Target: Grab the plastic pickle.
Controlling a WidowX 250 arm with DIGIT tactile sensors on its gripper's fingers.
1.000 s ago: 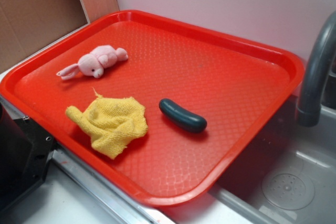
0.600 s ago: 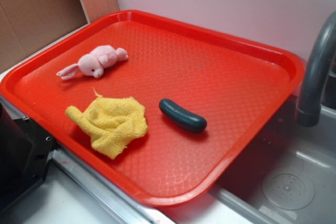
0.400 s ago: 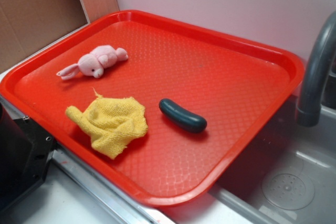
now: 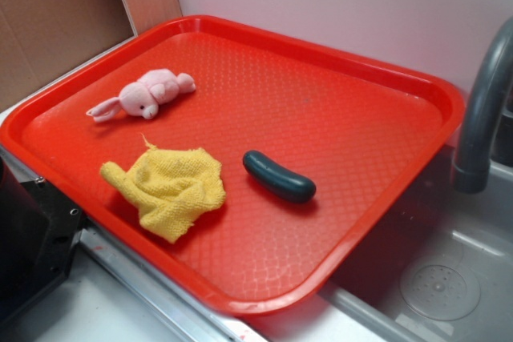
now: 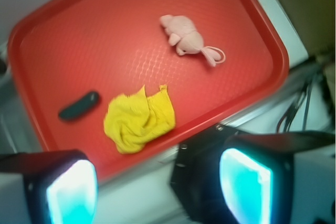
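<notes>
Lying flat on the textured red plastic tray [image 4: 377, 118], the glossy dark green plastic pickle [image 4: 279, 176] sits near its front-centre, just beside the crumpled yellow knitted cloth [image 4: 170, 187]. Small pink plush bunny [image 4: 145, 94] lies well apart. Pincer [image 5: 157, 190] high above the tray edge, fingers spread wide, empty.

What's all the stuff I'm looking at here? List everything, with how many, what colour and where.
plastic pickle: one, dark green, middle of the tray, lying flat
yellow cloth: one, yellow, crumpled, left of the pickle near the tray's front edge
plush bunny: one, pink, back left of the tray
tray: one, red, partly over the sink
sink: one, grey, right, with a drain
faucet: one, grey, right edge
gripper: one, black with glowing teal pads, open, high above the tray's edge
</notes>
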